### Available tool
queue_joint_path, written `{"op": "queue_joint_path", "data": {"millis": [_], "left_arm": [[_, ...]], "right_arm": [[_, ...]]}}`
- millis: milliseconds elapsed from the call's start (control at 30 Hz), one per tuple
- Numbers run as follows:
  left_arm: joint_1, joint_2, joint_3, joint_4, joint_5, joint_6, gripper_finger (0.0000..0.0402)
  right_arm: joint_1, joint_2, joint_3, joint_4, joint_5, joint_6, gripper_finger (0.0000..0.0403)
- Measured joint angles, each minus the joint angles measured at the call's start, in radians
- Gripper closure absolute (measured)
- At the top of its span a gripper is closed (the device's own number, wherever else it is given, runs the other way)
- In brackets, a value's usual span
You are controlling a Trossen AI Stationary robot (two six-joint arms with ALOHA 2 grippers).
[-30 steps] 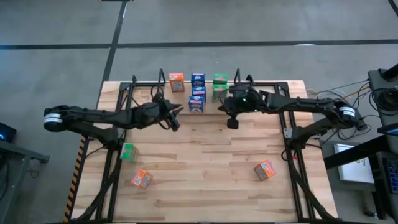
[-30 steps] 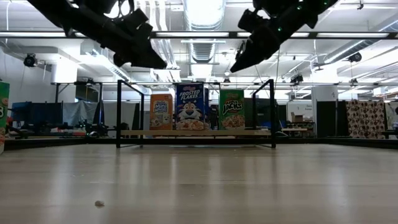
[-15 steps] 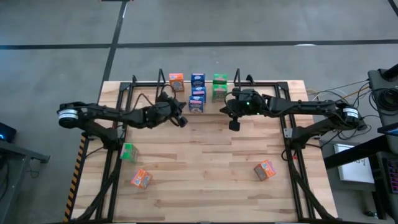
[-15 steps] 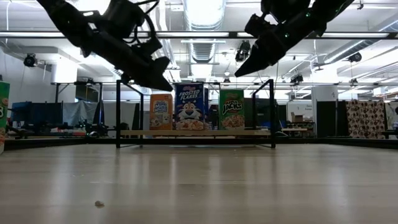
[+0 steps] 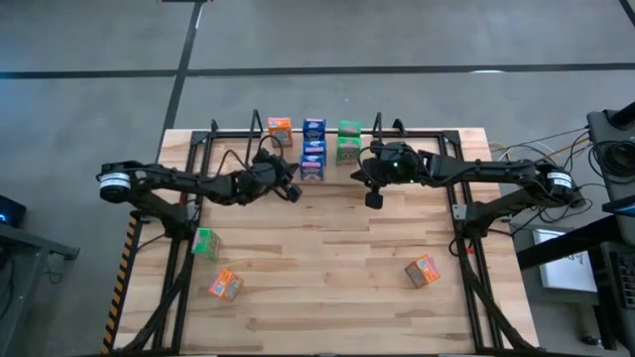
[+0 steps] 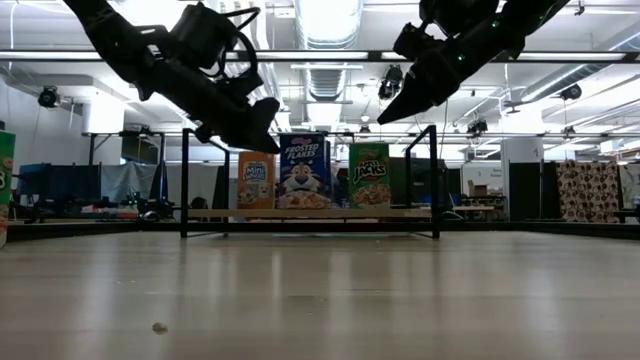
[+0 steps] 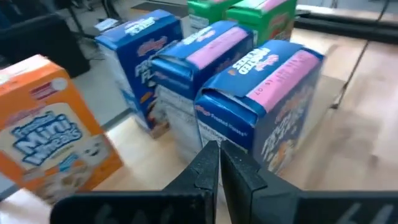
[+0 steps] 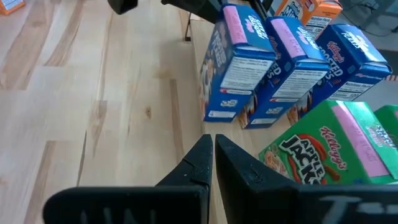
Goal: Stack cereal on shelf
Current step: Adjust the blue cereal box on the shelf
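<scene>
Left tool (image 5: 294, 192) advanced, pinched shut, empty, beside shelf (image 5: 210, 136) holding blue cereal (image 5: 312, 161).

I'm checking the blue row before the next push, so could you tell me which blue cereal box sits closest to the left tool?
The front blue box, the one nearest the table's centre: the shut left tool points at its end flap.

Bright overhead ceiling lights (image 6: 325, 20); left wrist view blurred.

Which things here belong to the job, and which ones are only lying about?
Job: shelf; blue boxes, orange box and green boxes on it; loose green box; two loose orange boxes.

Lying about: small crumb on the table; cables at its right edge.
</scene>
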Motion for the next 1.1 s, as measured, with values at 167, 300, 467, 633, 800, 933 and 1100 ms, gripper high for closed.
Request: {"op": "queue_joint_path", "data": {"millis": [167,300,467,633,800,933,1100], "left_arm": [[0.0,0.0,0.0,0.036,0.057,-0.009,0.0402],[0.0,0.0,0.0,0.036,0.057,-0.017,0.0402],[0.0,-0.001,0.0,0.035,0.057,-0.021,0.0402],[-0.007,-0.009,0.0,0.029,0.058,-0.026,0.0402],[-0.031,-0.084,0.0,-0.007,0.061,-0.025,0.0401],[-0.048,-0.166,0.0,-0.035,0.13,-0.018,0.0401],[-0.064,-0.212,0.0,-0.057,0.309,0.001,0.0401]], "right_arm": [[0.0,0.0,0.0,0.0,0.0,0.0,0.0394],[0.0,0.0,0.0,0.0,0.0,0.001,0.0394],[0.0,0.0,0.0,0.0,0.0,0.007,0.0394],[0.0,0.0,0.0,0.0,0.0,0.013,0.0394],[0.0,0.001,-0.003,-0.001,0.0,0.012,0.0394],[0.0,0.001,-0.003,0.0,0.0,0.011,0.0394],[0.0,0.001,-0.003,0.0,0.0,0.01,0.0394]]}}
